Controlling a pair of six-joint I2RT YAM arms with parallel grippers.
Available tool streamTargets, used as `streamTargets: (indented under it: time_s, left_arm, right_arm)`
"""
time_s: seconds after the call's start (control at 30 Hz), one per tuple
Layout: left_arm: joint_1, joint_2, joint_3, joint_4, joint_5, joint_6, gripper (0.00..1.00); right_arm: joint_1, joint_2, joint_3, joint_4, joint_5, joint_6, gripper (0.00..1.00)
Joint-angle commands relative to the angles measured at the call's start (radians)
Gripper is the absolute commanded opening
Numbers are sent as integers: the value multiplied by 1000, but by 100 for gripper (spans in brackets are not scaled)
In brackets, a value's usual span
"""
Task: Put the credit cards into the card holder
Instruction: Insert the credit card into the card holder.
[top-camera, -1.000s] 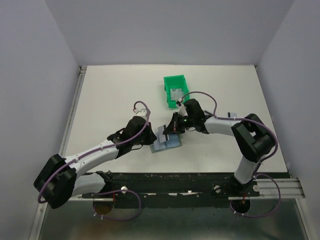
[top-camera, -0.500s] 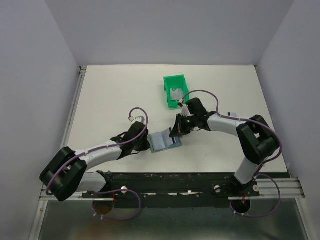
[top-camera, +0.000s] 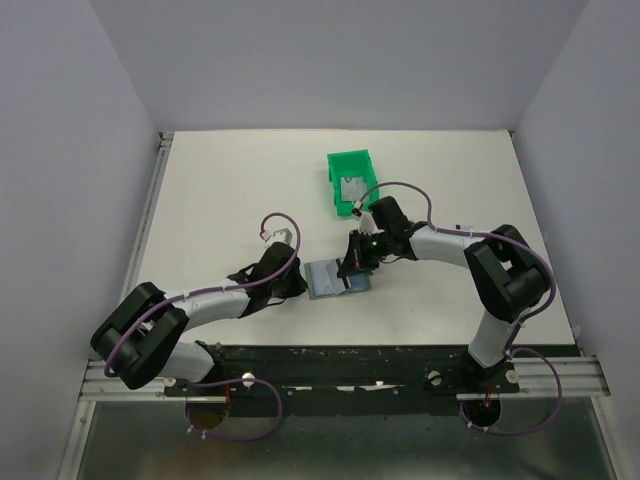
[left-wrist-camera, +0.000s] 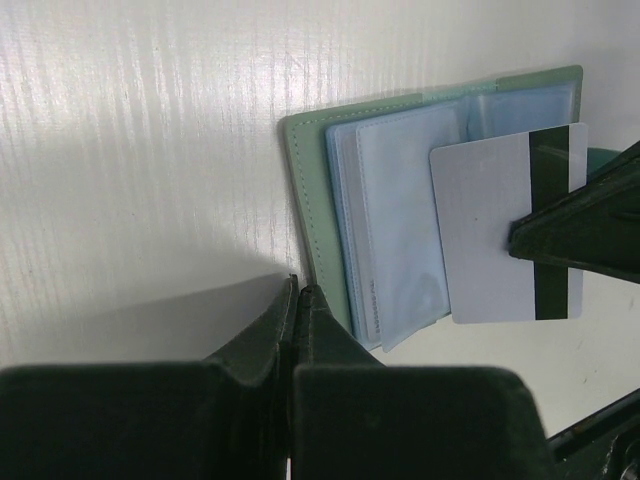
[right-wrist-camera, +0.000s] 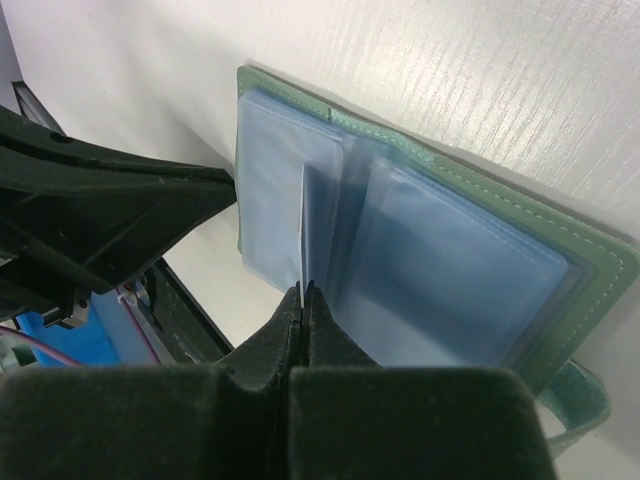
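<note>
1. The card holder (top-camera: 325, 281) lies open on the white table (top-camera: 220, 200), just below the middle of the top view, with its pale blue pockets (left-wrist-camera: 390, 220) facing up
2. The right gripper (top-camera: 351, 266) pinches a silvery credit card (left-wrist-camera: 490, 235) at its black-striped edge, and the card sits over the pockets at the right of the left wrist view
3. The left gripper (left-wrist-camera: 295, 300) has its fingers pressed together on nothing, tips just beside the holder's green edge, at the bottom centre of its own view
4. A second card (top-camera: 352, 187) lies inside the green bin (top-camera: 348, 157), above the middle of the top view
</note>
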Motion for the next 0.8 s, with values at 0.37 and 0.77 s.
streamTargets:
  time_s: [0.37, 0.77]
  left_arm:
    - [5, 35, 2, -42, 5, 17, 0]
    - [5, 38, 13, -47, 9, 22, 0]
  right_arm:
    - [-67, -58, -33, 9, 36, 51, 0]
    - [-79, -6, -53, 67, -20, 63, 0]
